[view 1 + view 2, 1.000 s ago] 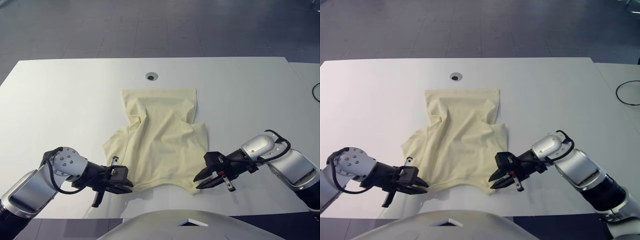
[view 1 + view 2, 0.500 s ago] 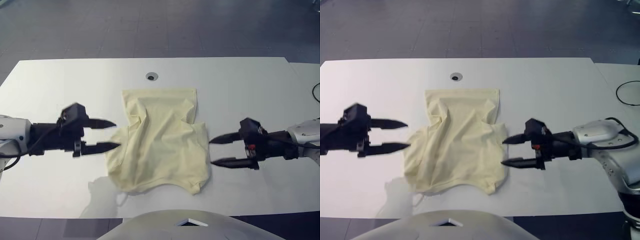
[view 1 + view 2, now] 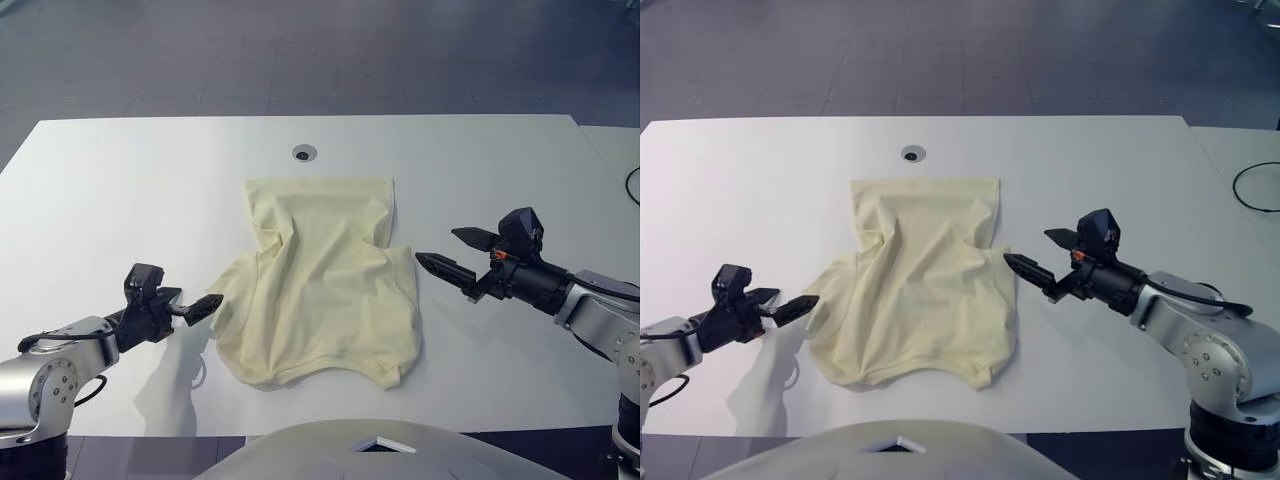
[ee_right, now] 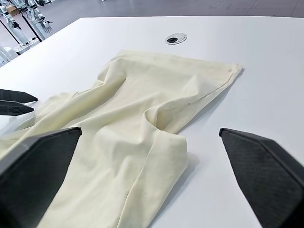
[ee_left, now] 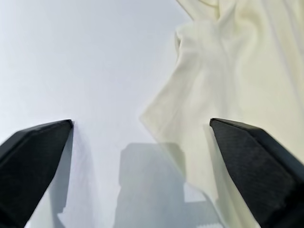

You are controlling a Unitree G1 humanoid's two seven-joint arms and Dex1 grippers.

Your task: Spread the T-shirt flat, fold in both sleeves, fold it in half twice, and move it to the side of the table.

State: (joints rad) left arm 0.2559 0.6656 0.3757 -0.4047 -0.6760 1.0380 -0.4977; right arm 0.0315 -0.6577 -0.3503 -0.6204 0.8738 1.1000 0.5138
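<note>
With both claws wide and empty, the left gripper (image 5: 141,122) and right gripper (image 3: 436,245) should each pinch the nearest sleeve edge of the rumpled T-shirt (image 3: 325,280), pulling outward evenly.

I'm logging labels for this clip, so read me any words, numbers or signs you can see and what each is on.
There are none to read: the T-shirt is plain, and the table, the left pincer and the right pincer show no legible words, numbers or signs.
</note>
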